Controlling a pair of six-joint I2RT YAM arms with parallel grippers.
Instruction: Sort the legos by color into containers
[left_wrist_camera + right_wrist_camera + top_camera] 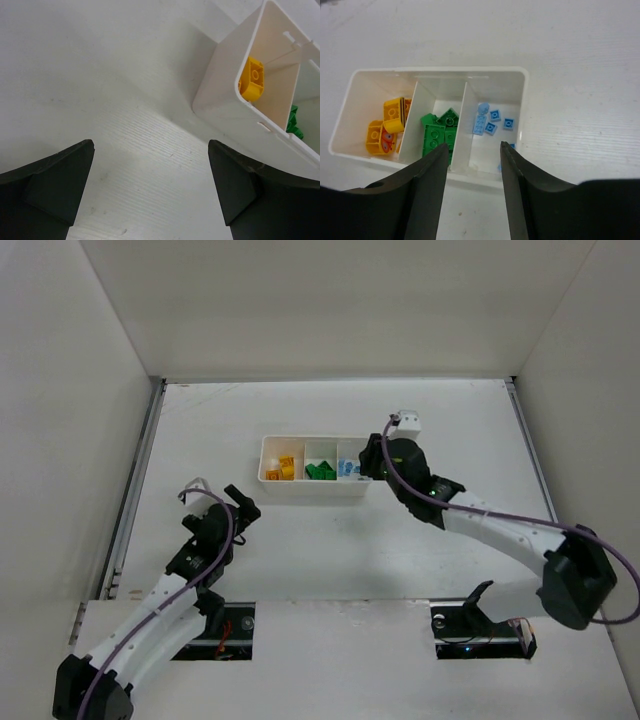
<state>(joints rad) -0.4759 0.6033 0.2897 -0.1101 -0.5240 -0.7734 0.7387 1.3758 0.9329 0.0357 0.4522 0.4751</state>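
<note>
The white three-compartment tray (300, 490) stands at mid table. Yellow-orange bricks (281, 469) fill its left cell, green bricks (320, 471) the middle, light blue bricks (348, 468) the right. In the right wrist view the tray (470, 75) shows the yellow bricks (387, 131), green bricks (440, 131) and blue bricks (492, 120). My right gripper (474, 150) is open and empty just above the tray's right cell; it is also in the top view (372, 462). My left gripper (150, 185) is open and empty, over bare table left of the tray's corner (225, 107); it is also in the top view (238, 505).
White enclosure walls stand on the left, back and right of the table. A small white camera mount sits on the right gripper. A yellow brick (251, 80) and a green one (295, 122) show inside the tray in the left wrist view.
</note>
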